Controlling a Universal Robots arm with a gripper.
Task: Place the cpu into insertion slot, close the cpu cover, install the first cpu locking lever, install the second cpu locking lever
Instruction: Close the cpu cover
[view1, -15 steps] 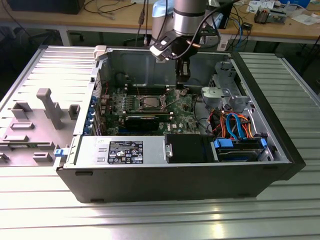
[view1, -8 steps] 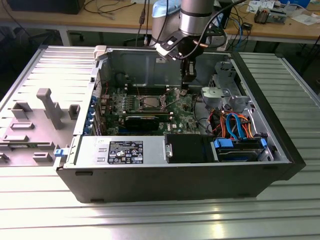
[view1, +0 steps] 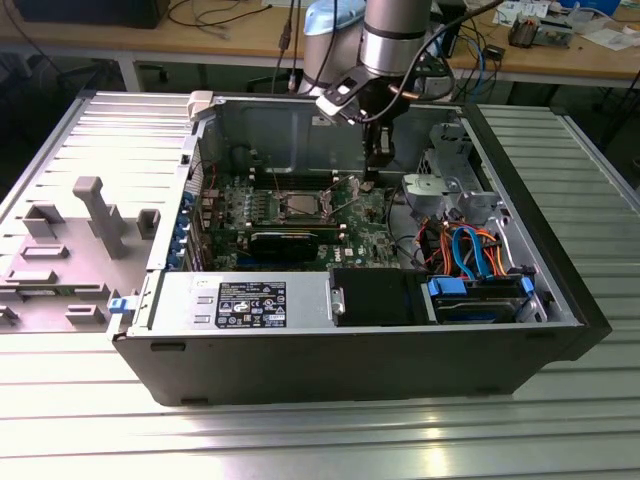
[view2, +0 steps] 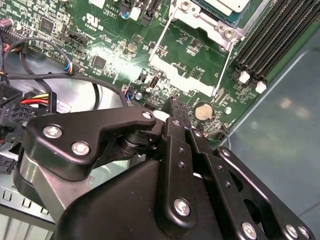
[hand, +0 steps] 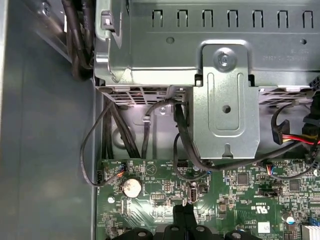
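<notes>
Gripper (view2: 172, 104) is pinched fully shut with nothing gripped, held low by the coin battery (view2: 203, 110), likely so it's used for pushing, not grabbing.

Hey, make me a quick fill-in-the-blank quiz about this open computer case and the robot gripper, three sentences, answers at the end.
1. In the exterior view, the gripper is on the exterior view's ____ of the cpu.
2. In the second wrist view, the coin cell battery near the gripper sits on the ____ circuit board.
3. The gripper's jaws are shut and hold ____.
Missing words: right; green; nothing.
</notes>
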